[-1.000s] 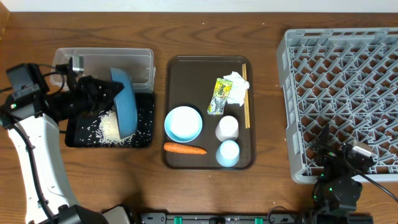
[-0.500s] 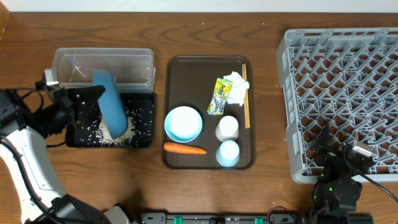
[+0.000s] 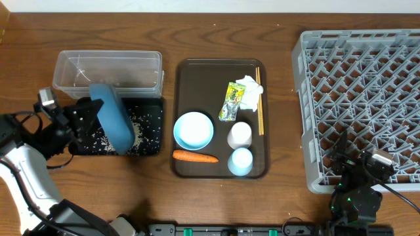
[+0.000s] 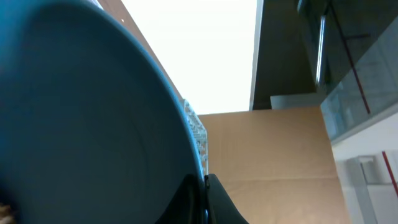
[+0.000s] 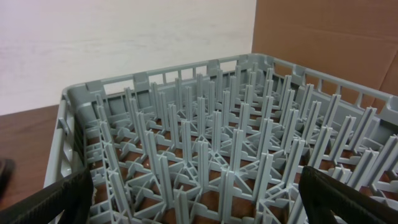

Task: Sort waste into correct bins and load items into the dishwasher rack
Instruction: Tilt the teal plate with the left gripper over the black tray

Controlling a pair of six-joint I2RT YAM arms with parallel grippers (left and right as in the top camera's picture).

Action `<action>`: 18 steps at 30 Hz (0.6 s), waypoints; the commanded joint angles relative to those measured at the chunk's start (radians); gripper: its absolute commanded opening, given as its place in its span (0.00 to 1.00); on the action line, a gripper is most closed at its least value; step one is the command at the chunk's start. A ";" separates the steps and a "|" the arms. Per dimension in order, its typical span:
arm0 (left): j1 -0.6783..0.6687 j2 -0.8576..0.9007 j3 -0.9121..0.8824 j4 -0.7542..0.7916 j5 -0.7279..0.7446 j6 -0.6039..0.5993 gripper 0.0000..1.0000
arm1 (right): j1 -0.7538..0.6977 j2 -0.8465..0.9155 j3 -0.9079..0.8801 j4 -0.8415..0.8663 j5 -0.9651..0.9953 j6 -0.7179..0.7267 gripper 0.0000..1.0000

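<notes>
Wrapper point(image 3: 230, 101) print illegible, green-yellow.

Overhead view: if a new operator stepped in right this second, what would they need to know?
Left gripper: shut on the dark-blue plate, held tilted over the black tray.
Right gripper: open, idle at the rack.
Done: rice lies in the black tray.
Clear tub looks empty; nothing shows in the rack.
Left: plate to rack. On the brown serving tray, bowl, two cups and chopsticks go to the rack; carrot, wrapper and tissue go to bins.
</notes>
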 commanded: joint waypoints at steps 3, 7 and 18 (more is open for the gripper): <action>0.038 0.007 -0.049 0.010 0.050 0.024 0.06 | -0.003 -0.002 0.006 -0.014 -0.007 -0.003 0.99; 0.051 0.007 -0.076 0.014 0.050 0.024 0.06 | -0.003 -0.002 0.006 -0.014 -0.007 -0.004 0.99; 0.053 0.007 -0.084 0.078 0.050 -0.010 0.06 | -0.003 -0.002 0.006 -0.014 -0.007 -0.003 0.99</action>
